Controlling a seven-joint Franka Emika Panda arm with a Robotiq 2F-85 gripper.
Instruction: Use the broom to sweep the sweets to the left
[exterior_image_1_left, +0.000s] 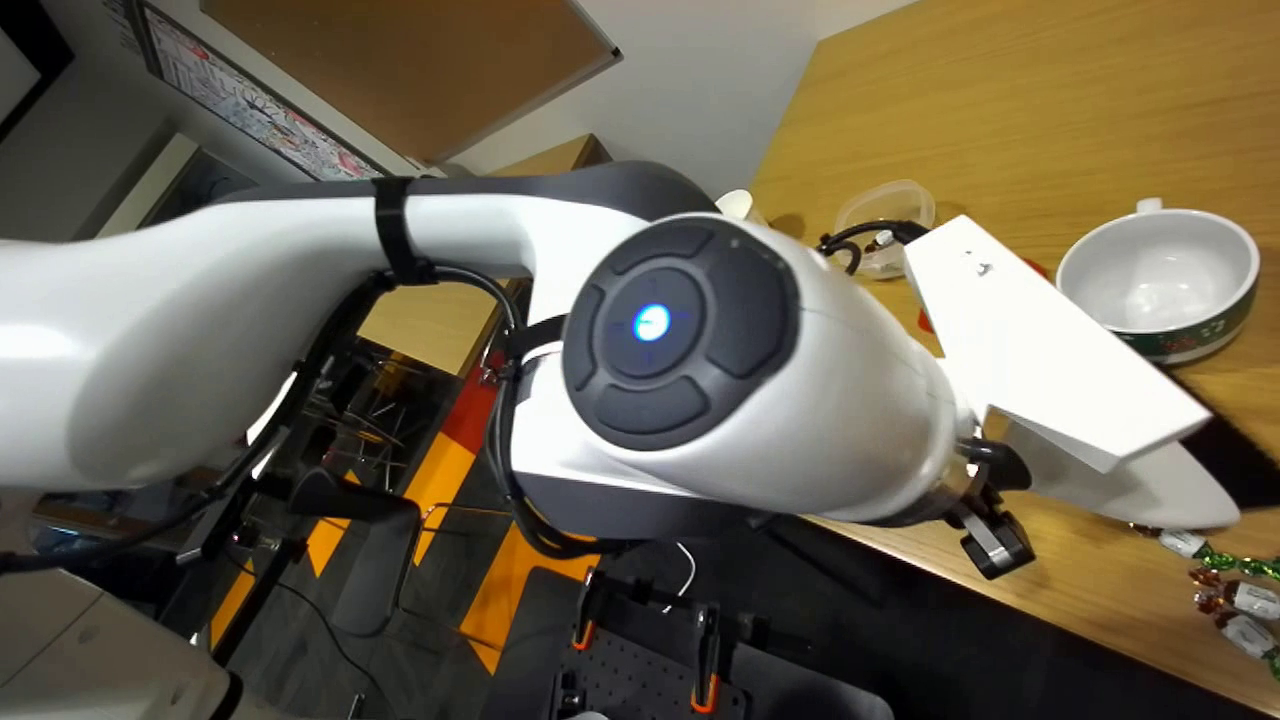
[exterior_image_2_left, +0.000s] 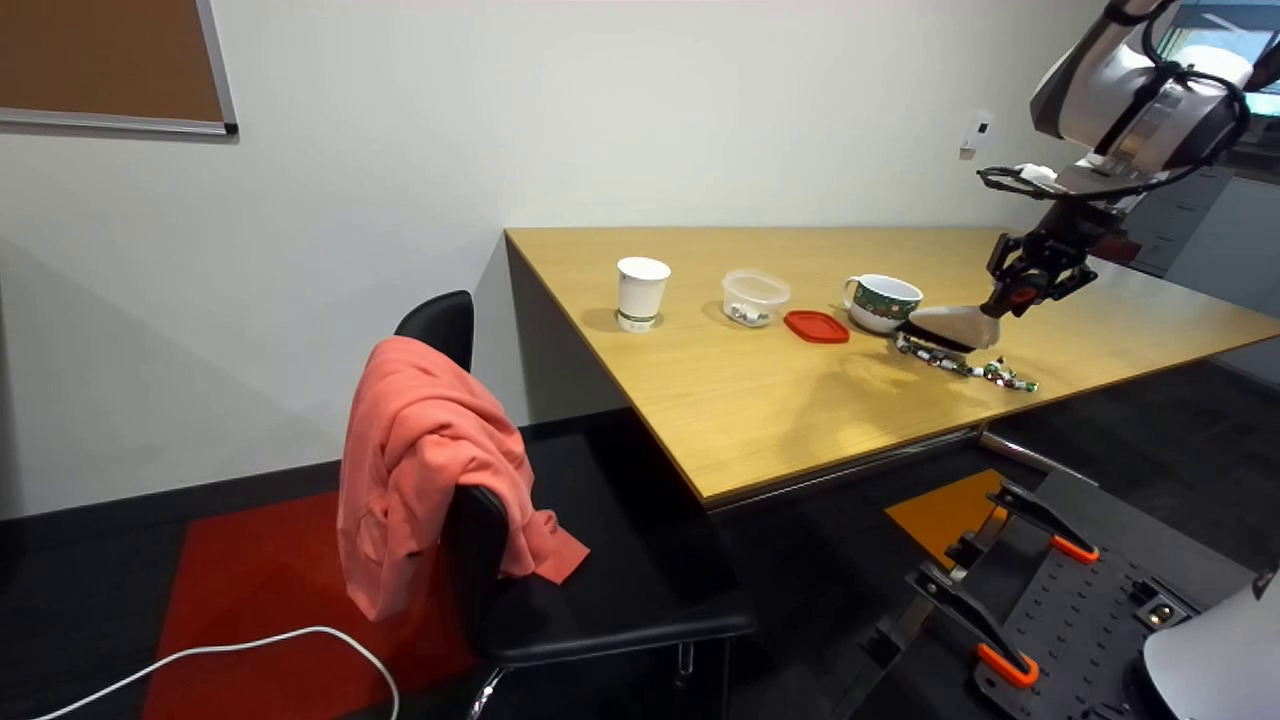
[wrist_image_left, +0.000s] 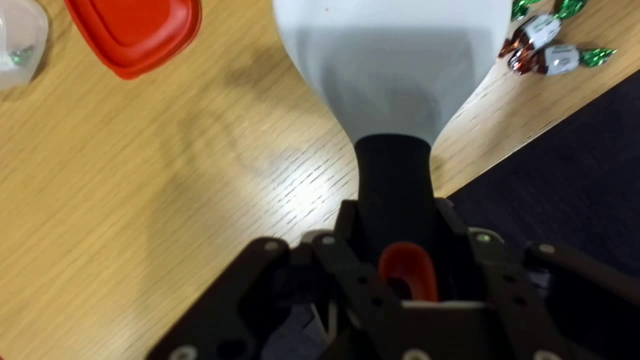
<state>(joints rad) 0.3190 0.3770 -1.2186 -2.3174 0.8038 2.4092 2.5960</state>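
In the wrist view the black two-fingered gripper (wrist_image_left: 395, 225) is clenched around the short black handle of the white, fan-headed plastic hand broom (wrist_image_left: 395, 80), a hold that lets the broad head reach out ahead of the grip. In an exterior view, the small foil-wrapped green, white and brown sweets (exterior_image_2_left: 992, 373) lie in a loose row on the pale wooden table (exterior_image_2_left: 760, 400), just beside the broom's dark lower edge, though contact cannot be told; it is probably lined up there so one stroke can push several leftward together.
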